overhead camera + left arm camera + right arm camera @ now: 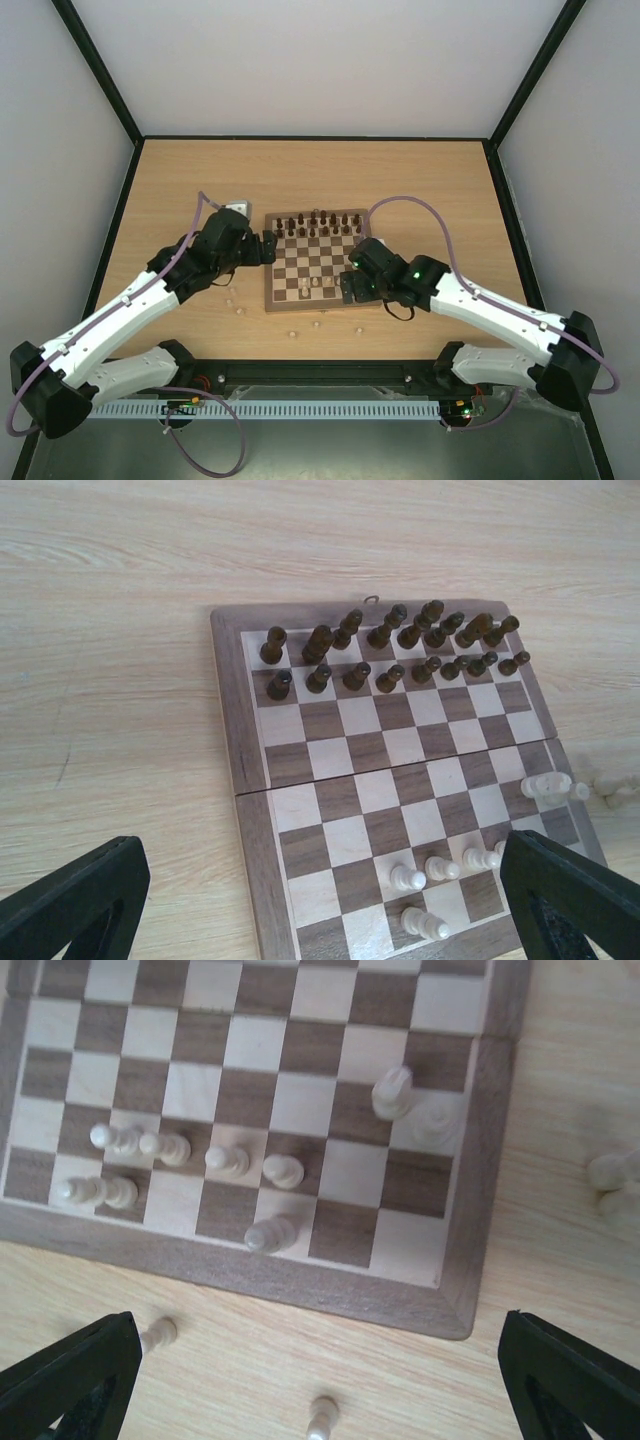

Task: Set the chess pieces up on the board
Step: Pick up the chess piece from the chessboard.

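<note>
Both empty and gaping wide, the left gripper (320, 905) is facing dark pieces (318, 640) across the chessboard (345, 715), the right gripper (320, 1380) hovering just behind cream pieces (283, 1170).

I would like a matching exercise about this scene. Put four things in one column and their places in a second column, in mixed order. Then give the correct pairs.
Things:
1. dark chess pieces
2. pale chess pieces
3. left gripper
4. right gripper

Places:
A. over the near right part of the board
B. some on the board's near rows, some loose on the table
C. on the board's two far rows
D. at the board's left edge

Pairs: 1-C; 2-B; 3-D; 4-A
</note>
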`<control>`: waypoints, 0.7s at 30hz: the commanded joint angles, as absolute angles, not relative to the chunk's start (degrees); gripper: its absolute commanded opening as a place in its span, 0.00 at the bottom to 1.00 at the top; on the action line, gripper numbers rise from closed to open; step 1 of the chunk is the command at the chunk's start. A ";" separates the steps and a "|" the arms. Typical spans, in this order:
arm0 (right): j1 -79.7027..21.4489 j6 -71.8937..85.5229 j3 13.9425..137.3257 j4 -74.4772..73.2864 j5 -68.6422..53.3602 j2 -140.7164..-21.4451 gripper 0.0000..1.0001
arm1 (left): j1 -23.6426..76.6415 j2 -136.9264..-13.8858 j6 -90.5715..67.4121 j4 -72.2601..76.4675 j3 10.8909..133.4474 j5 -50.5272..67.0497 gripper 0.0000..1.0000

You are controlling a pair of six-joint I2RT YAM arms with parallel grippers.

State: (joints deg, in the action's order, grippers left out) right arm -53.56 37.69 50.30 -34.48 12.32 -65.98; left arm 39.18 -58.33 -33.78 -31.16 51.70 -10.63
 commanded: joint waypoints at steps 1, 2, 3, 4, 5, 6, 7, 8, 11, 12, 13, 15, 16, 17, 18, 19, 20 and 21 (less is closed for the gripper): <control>-53.65 39.66 49.35 -33.59 19.05 -61.95 0.99 | 38.85 -59.46 -32.89 -31.20 54.94 -12.26 0.99; -53.57 39.72 49.70 -33.58 19.78 -61.62 0.99 | 38.85 -59.69 -32.79 -31.35 55.37 -12.49 0.99; -53.54 39.60 50.11 -33.39 20.15 -61.66 0.99 | 38.85 -59.90 -32.68 -31.37 55.78 -12.68 0.99; -53.53 39.36 50.79 -33.06 20.18 -61.80 0.99 | 38.85 -59.97 -32.68 -31.31 55.94 -12.92 0.99; -53.51 39.05 51.93 -32.91 19.69 -62.32 0.99 | 38.78 -59.96 -32.62 -31.18 56.01 -13.12 0.99; -53.52 38.48 53.06 -32.56 18.55 -62.89 0.99 | 38.80 -59.94 -32.60 -31.04 56.02 -13.32 0.99; -53.50 37.65 54.53 -31.74 17.40 -63.39 0.99 | 38.76 -59.90 -32.61 -30.91 56.02 -13.54 0.99; -53.47 36.93 55.29 -31.42 16.92 -63.96 0.99 | 38.76 -59.87 -32.56 -30.87 56.03 -13.73 0.99; -53.15 34.66 60.01 -31.98 19.69 -66.65 0.99 | 38.67 -59.77 -32.60 -30.81 56.14 -14.01 0.99; -52.74 34.29 61.64 -32.90 21.22 -68.24 0.99 | 38.68 -59.65 -32.55 -30.82 56.02 -14.10 0.99; -52.01 33.80 63.22 -33.87 22.04 -69.88 0.99 | 38.67 -59.45 -32.52 -30.85 55.95 -14.10 0.99; -49.69 32.66 65.82 -35.48 21.41 -73.41 0.99 | 38.67 -58.90 -32.52 -30.96 55.57 -14.45 0.99; -47.97 32.18 66.59 -36.00 19.44 -75.02 0.99 | 38.59 -58.71 -32.44 -30.95 55.25 -14.56 0.99; -46.31 31.69 66.99 -36.18 17.70 -76.34 0.99 | 38.52 -58.43 -32.35 -30.92 54.85 -14.66 0.99; -44.88 31.24 67.24 -35.99 16.06 -77.50 1.00 | 38.38 -58.25 -32.30 -30.91 54.42 -14.75 0.99; -43.71 30.99 67.16 -35.49 14.60 -78.26 0.96 | 38.26 -58.15 -32.23 -30.93 54.10 -14.72 0.99; -42.81 30.65 67.06 -35.08 13.24 -79.10 0.92 | 38.12 -58.04 -32.21 -30.87 53.73 -14.54 0.99; -42.12 30.40 67.17 -34.83 12.19 -79.98 0.86 | 37.95 -57.92 -32.12 -30.69 53.42 -14.20 0.99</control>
State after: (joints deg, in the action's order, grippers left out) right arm -45.21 32.75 66.39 -32.69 16.64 -77.06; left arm 38.81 -59.20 -33.17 -30.87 54.52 -13.37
